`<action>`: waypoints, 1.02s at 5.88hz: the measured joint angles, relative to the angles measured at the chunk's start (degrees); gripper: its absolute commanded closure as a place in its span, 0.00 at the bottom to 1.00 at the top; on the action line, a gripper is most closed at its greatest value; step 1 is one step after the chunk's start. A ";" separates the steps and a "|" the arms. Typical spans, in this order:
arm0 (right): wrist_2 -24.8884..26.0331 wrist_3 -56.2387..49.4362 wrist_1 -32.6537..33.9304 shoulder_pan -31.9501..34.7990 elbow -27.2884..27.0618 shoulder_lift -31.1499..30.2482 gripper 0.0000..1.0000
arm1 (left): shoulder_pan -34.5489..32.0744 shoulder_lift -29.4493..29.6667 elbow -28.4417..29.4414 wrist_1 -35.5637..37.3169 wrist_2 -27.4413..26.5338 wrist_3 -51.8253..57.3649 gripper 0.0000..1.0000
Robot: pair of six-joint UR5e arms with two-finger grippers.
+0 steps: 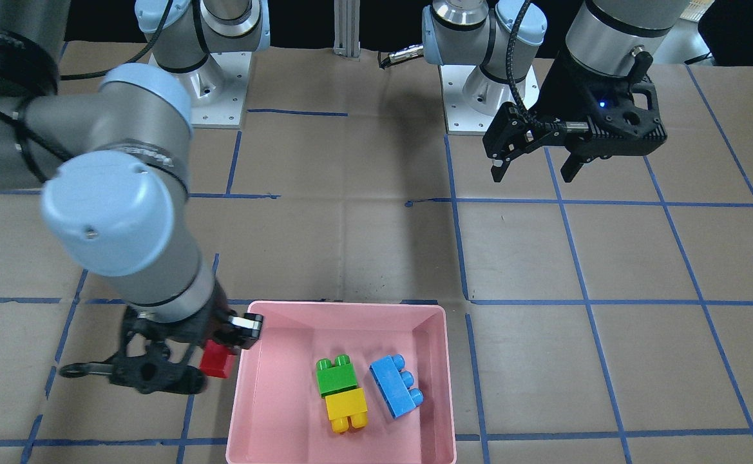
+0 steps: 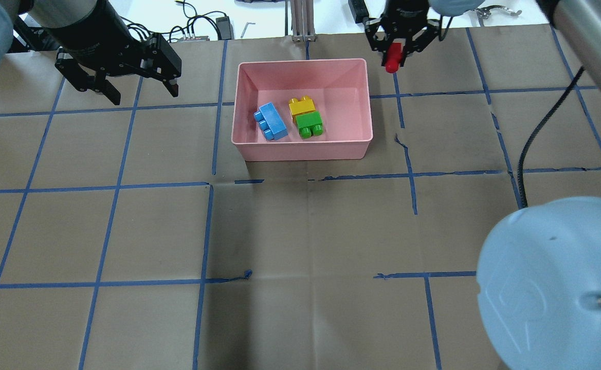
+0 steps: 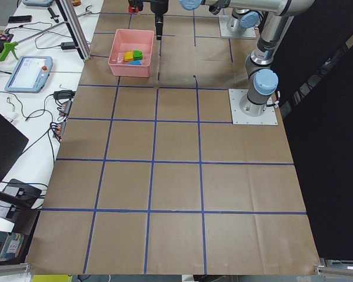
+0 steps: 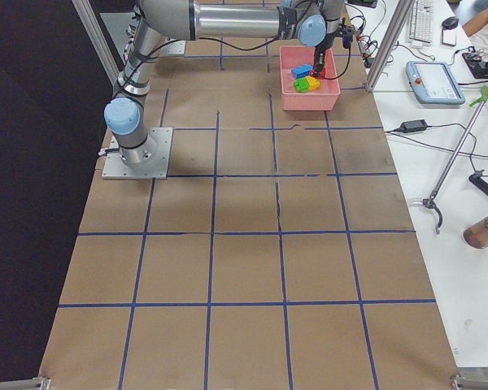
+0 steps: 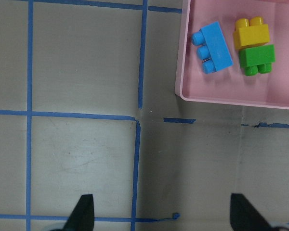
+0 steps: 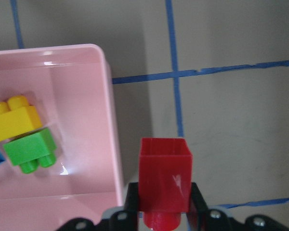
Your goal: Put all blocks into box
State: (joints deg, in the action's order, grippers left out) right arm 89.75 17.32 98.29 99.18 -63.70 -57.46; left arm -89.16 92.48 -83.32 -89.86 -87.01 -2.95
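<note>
Right wrist-mounted: last carry in hand, judging by green [image 6: 29, 149], yellow [image 6: 15, 120] and blue [image 1: 395, 386] lying in box [image 6: 111, 110]; calls next for a sideways shift over its rim, then release; right gripper [image 6: 164, 211] narrowed onto red [image 6: 164, 173], gripping its sides; box just beside the gripper, not beneath it; left gripper [image 5: 164, 214] wide, empty, well apart from box.

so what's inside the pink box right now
In the box: blue block, lying apart from the touching yellow block and green block. The red block is outside, in the right gripper. Only the floor beneath them is covered.
</note>
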 measured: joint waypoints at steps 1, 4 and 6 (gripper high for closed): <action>-0.07 3.55 3.47 3.49 -0.03 3.34 0.83 | 0.03 -0.01 0.09 0.29 0.07 -0.24 0.01; -0.81 4.53 6.88 6.02 -0.24 7.39 0.00 | -0.02 0.30 0.33 1.88 -0.02 -1.64 0.01; -0.81 4.34 6.91 6.00 -0.18 6.83 0.00 | -0.05 0.25 0.72 1.80 -0.23 -1.95 0.01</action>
State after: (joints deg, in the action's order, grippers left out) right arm 88.94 21.65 105.20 105.19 -63.87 -50.63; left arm -89.20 92.73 -82.60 -88.06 -87.24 -4.89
